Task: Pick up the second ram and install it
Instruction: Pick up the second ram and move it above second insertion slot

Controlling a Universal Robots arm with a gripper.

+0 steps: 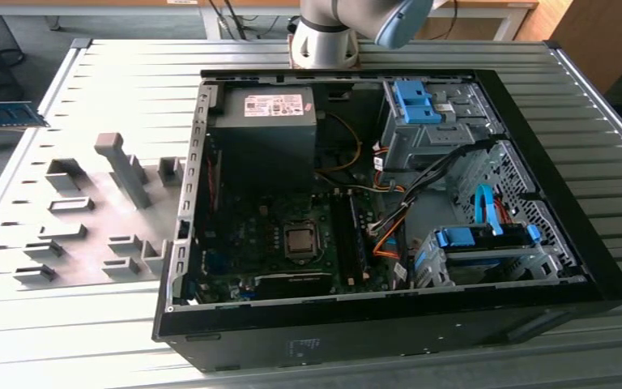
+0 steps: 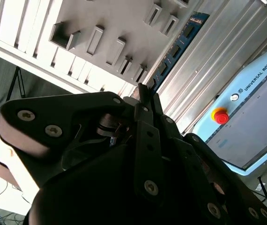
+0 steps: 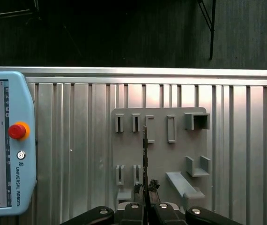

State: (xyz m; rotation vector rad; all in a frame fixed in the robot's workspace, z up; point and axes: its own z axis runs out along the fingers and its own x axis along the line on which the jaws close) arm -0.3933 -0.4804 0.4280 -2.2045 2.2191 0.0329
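The second ram (image 2: 175, 49) is a long blue-green board with black chips, and my gripper (image 2: 142, 91) is shut on one end of it. In the first wrist view the ram (image 3: 145, 150) appears edge-on as a thin dark strip sticking out from between the closed fingers of the gripper (image 3: 145, 188). It hangs well above the grey fixture plate (image 3: 161, 154) and touches nothing below. In the exterior view the open computer case (image 1: 187, 203) lies on the table, with the long black memory slots (image 1: 349, 231) beside the processor socket.
The fixture plate (image 1: 84, 194) with several grey blocks lies at the exterior view's left of the case. A light blue teach pendant (image 3: 7, 145) rests on the ribbed metal table (image 3: 77, 140). Cables, drive cages and the power supply (image 1: 268, 121) crowd the case. The arm's base (image 1: 327, 36) stands behind it.
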